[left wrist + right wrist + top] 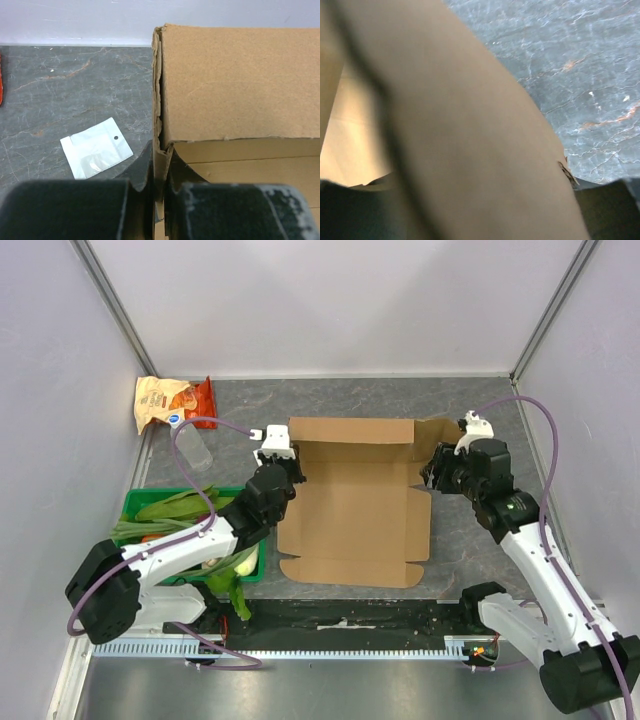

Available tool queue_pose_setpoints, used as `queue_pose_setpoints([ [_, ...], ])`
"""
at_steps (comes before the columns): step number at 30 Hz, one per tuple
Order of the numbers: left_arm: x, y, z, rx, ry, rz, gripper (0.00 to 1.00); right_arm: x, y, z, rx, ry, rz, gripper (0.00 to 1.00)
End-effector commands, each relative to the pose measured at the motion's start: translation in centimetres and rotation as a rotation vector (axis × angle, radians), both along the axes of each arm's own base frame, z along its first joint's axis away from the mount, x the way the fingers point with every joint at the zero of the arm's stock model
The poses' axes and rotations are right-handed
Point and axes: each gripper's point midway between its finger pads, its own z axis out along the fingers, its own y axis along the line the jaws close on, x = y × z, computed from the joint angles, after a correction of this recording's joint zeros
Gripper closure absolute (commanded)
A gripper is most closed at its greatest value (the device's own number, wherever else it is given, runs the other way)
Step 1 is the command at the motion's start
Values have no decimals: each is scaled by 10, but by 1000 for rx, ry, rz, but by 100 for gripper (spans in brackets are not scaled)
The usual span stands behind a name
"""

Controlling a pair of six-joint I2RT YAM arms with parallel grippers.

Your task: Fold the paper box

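Observation:
The paper box (355, 505) is a plain brown cardboard mailer lying open in the middle of the table, with its back wall raised and its front flap flat. My left gripper (287, 472) is at the box's back left corner. In the left wrist view it (161, 172) is shut on the upright left side wall (159, 125). My right gripper (436, 472) is at the raised right side flap near the back right corner. In the right wrist view blurred cardboard (470, 130) crosses the middle of the frame, between the open jaws.
A green crate (135, 502) of vegetables stands left of the box, under my left arm. An orange-and-tan snack bag (165, 400) and a clear bottle (197, 448) lie at the back left. A small white card (96, 148) lies on the table left of the box.

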Motion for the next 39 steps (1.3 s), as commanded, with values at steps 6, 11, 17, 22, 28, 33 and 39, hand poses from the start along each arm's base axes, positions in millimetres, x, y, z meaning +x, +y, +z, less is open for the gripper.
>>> queue_pose_setpoints([
  [6, 0, -3, 41, -163, -52, -1, 98, 27, -1, 3, -16, -129, -156, 43],
  [11, 1, -4, 41, -173, -47, 6, 98, 30, 8, -2, 5, -166, -183, 43],
  [17, 4, -4, 36, -206, -31, 17, 98, 19, 7, -6, 73, -170, -229, 31],
  [22, 19, 8, 23, -250, 29, 27, 98, -16, 0, 20, 111, -112, -215, 15],
  [28, 35, 24, 15, -290, 77, 36, 98, -40, -16, 13, 155, -126, -262, 9],
  [33, 34, 25, 28, -341, 81, -17, 98, -20, -15, 7, 261, -71, -237, 8],
  [39, 34, 32, 37, -407, 88, -41, 98, 14, -31, 2, 638, -74, -90, 14],
])
